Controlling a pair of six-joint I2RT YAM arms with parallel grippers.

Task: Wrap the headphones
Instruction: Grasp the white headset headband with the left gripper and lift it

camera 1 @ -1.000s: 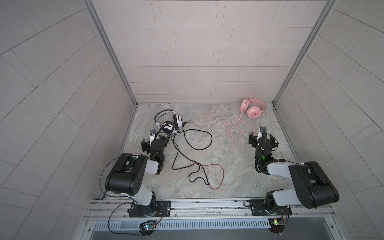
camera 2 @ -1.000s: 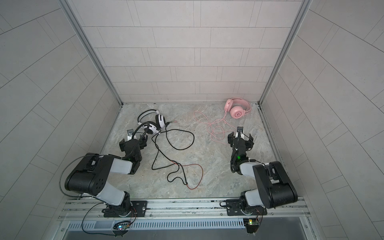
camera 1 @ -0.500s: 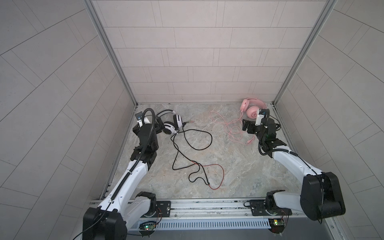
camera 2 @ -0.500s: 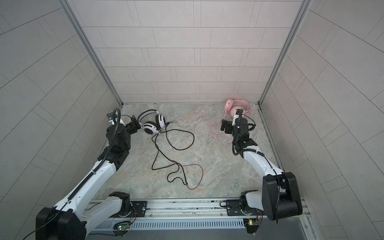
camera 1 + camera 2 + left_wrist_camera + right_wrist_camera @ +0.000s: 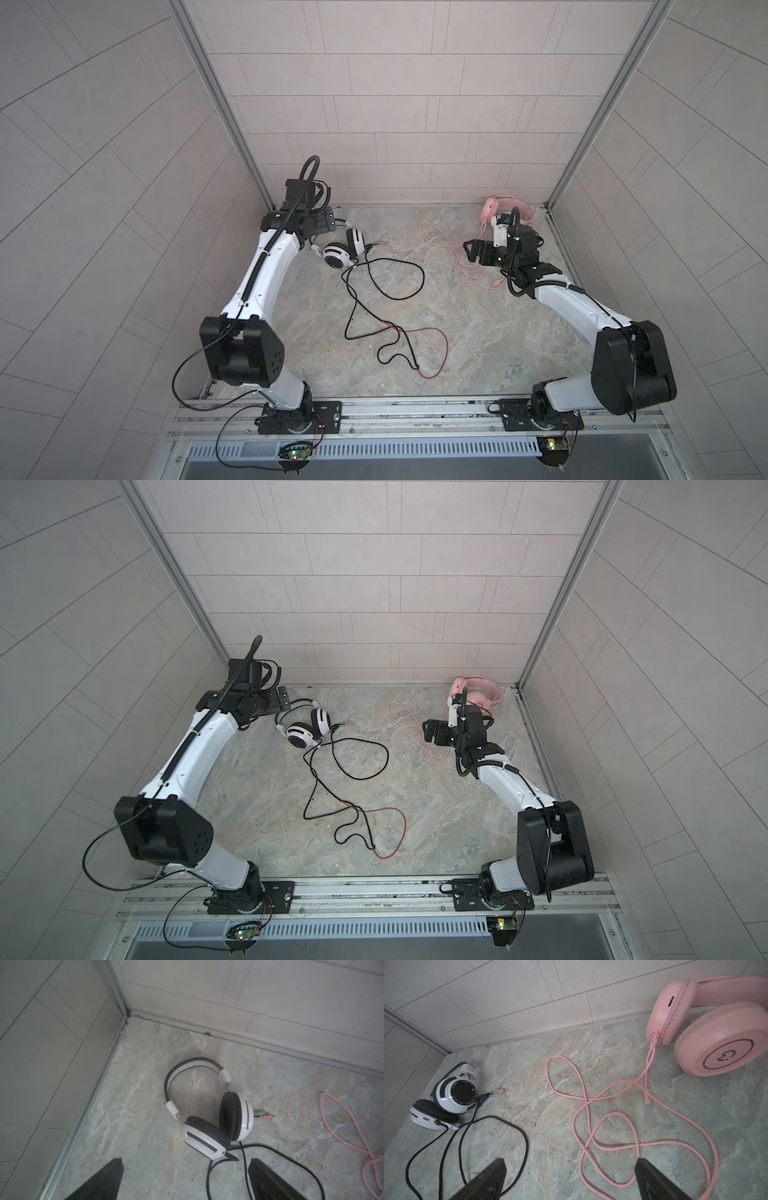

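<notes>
- Left gripper (image 5: 185, 1162), jaws apart and empty, hovers near the white headphones (image 5: 207, 1134) by the back left corner, likely lining up a grab.
- Right gripper (image 5: 570, 1160), likewise spread and empty, hangs over the loose pink cord (image 5: 591, 1098) beside the pink headphones (image 5: 720, 1043), probably to gather it.

Around the black centre disc on the white headset (image 5: 455, 1093), on its outer ear cup, runs a ring of small white lettering. "MODEL" can be made out; the rest is too fine to read. The pink headset (image 5: 724, 1056) carries a cloud-like emblem inside a dark ring.
</notes>
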